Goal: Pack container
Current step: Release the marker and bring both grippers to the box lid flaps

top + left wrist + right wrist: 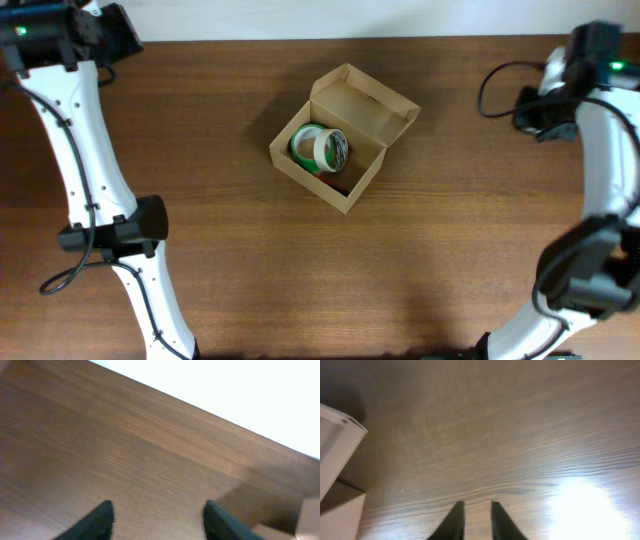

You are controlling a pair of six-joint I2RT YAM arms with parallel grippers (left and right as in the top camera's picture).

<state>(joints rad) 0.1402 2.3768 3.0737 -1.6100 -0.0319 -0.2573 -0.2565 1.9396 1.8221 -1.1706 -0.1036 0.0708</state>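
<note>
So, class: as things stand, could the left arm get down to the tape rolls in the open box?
Probably yes. The box sits mid-table with its flap lid folded back, so the tape rolls lie exposed from above. The left end effector is open and empty, and nothing stands between it and the box.

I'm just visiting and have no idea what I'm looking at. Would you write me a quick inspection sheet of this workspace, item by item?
Surface: brown wood-grain table, bare apart from one box near the middle.
Job's things: open cardboard container, lid flap standing up at the back; inside it tape rolls, one green, one pale.
Clutter: nothing seen.
Hands: left hand open, fingers wide apart, holding nothing, over bare wood; right hand almost closed, a thin gap between its fingers, holding nothing.
Cables: black cable looped beside the right arm at the far right; another black cable hanging from the left arm.
Surroundings: pale strip beyond the table's far edge; nothing else seen.
</note>
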